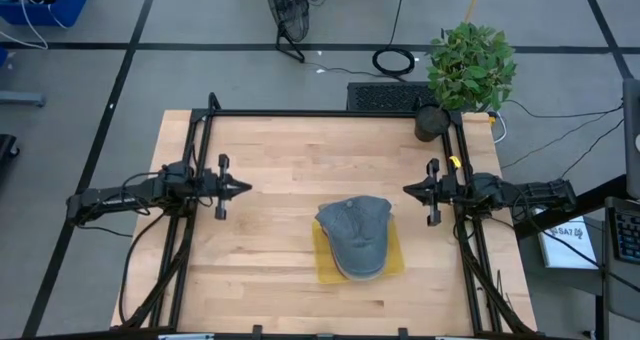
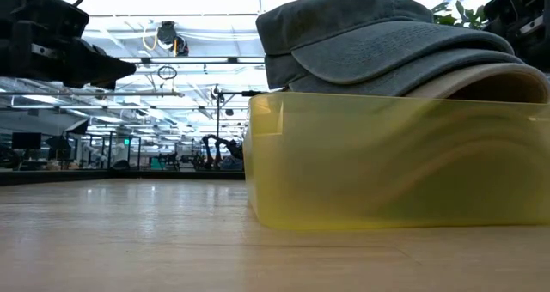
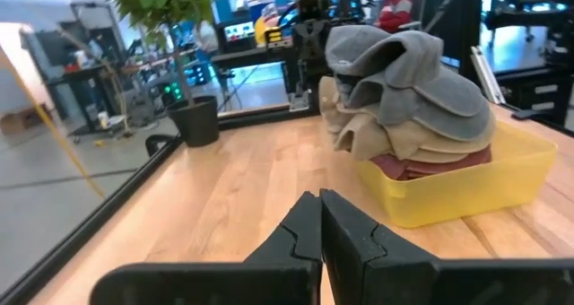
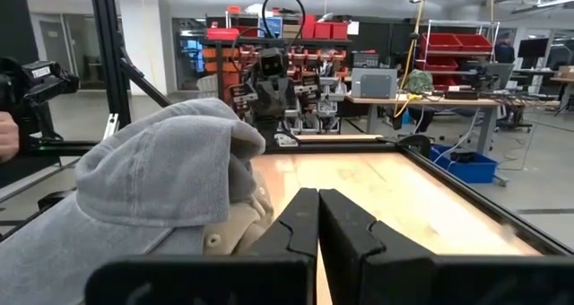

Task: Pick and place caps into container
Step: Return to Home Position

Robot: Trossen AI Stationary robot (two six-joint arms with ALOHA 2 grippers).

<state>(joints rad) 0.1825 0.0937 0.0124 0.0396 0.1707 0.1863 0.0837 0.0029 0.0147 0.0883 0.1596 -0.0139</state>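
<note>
A stack of caps [image 1: 357, 236] fills the yellow container [image 1: 325, 265] near the table's front middle; grey-blue caps [image 3: 408, 81] lie on top, tan caps [image 3: 421, 143] under them and a maroon one [image 3: 421, 166] at the bottom. The stack rises above the container's rim [image 2: 395, 103]. My left gripper [image 1: 245, 188] is shut and held level at the table's left side, touching nothing. My right gripper [image 1: 408, 189] is shut and level at the right side, just behind the stack, touching nothing.
A black pot with a green plant [image 1: 468, 70] stands at the table's far right corner. Black frame rails [image 1: 330, 113] run along the far, left and right edges. Bare wood lies between the two grippers and behind the container.
</note>
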